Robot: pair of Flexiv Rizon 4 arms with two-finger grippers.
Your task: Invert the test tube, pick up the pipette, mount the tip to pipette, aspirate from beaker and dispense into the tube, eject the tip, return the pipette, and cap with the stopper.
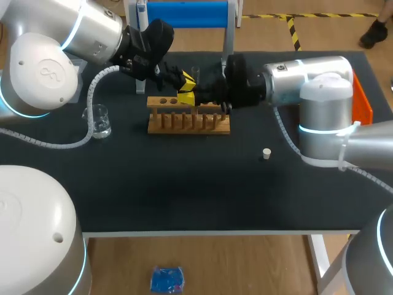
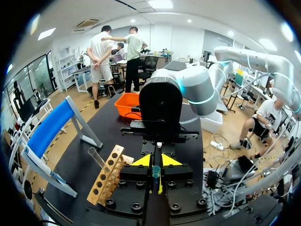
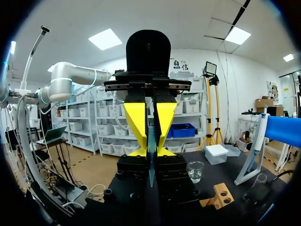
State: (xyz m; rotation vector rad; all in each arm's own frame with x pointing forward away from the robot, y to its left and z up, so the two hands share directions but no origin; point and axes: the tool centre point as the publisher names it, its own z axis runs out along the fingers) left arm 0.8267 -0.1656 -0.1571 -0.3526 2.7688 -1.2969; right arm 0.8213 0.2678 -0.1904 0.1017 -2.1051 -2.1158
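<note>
left gripper above rack: nearly closed, pinching pipette | right gripper facing it over rack: nearly closed, pinching same pipette | stopper right of rack

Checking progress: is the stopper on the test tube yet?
Off. The stopper lies alone on the bare table, well apart from the wooden rack.

Lab, glass beaker, wooden tube rack
</note>
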